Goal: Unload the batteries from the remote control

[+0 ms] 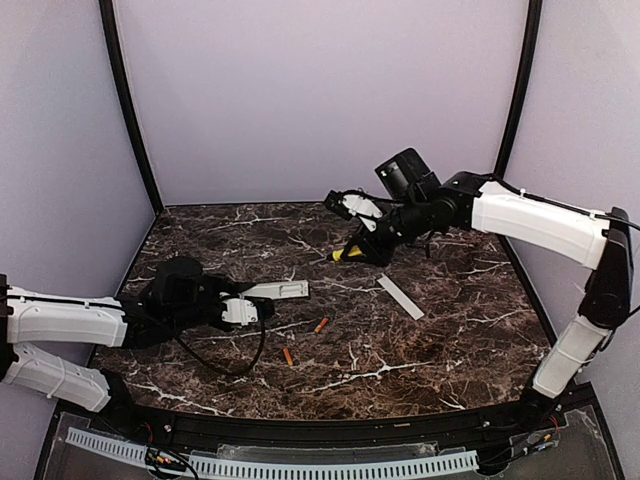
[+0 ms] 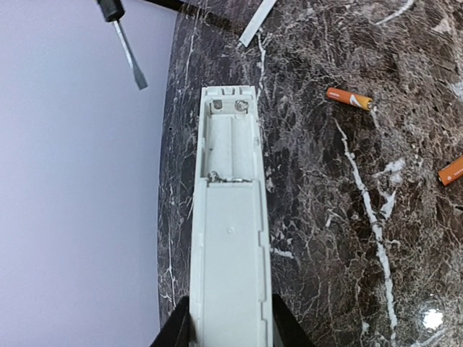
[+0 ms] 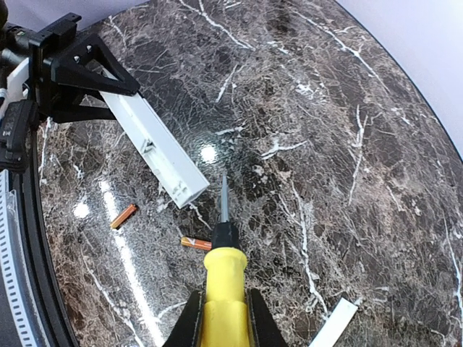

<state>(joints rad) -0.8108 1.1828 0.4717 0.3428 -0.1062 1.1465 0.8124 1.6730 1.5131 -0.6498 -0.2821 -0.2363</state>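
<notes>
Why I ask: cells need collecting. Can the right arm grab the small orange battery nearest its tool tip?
Probably not yet: the way across the dark marble table looks free, but the right claw is shut on a yellow-handled screwdriver, leaving nothing to grip the small orange battery.

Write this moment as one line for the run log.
left gripper: shut on remote control | compartment: open, empty | batteries: both on table | right gripper: shut on screwdriver | cover strip: on table

Batteries [image 1: 321,325] on table [image 1: 450,330], before remote control [image 1: 280,291], perhaps raised.
</notes>
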